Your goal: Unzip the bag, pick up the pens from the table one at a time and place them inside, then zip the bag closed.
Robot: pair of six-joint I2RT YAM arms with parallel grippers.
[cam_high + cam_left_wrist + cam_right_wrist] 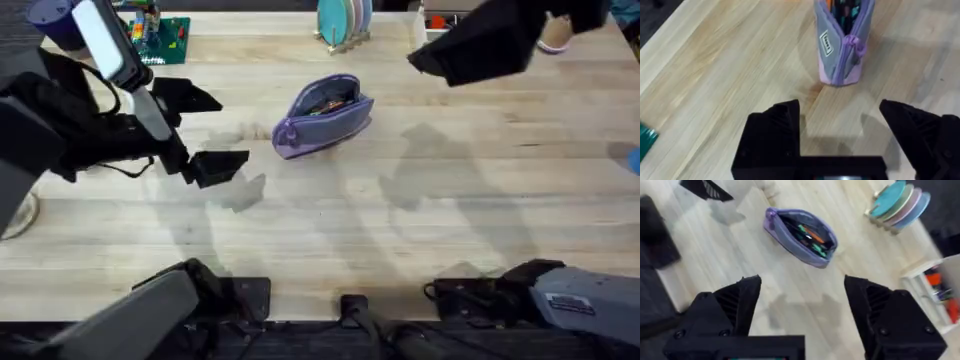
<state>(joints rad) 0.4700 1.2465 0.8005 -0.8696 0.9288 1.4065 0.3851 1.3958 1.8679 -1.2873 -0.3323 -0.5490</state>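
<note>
I see bag [323, 115] near tabletop [400, 230] far edge, centre, mouth unzipped, contents inside. Left gripper [205, 130] spread, empty, beside zipper end, likely for closing. Right gripper [802, 307] spread, empty, raised clear.

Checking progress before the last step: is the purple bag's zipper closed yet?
No, the bag gapes open along its top in the right wrist view, with colourful items visible inside it.

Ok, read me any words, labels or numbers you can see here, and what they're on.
Nothing can be read.
Small label on the side of the bag: dark marks, too blurred to read.
Sticker on the right arm's base: printing too small to read.
</note>
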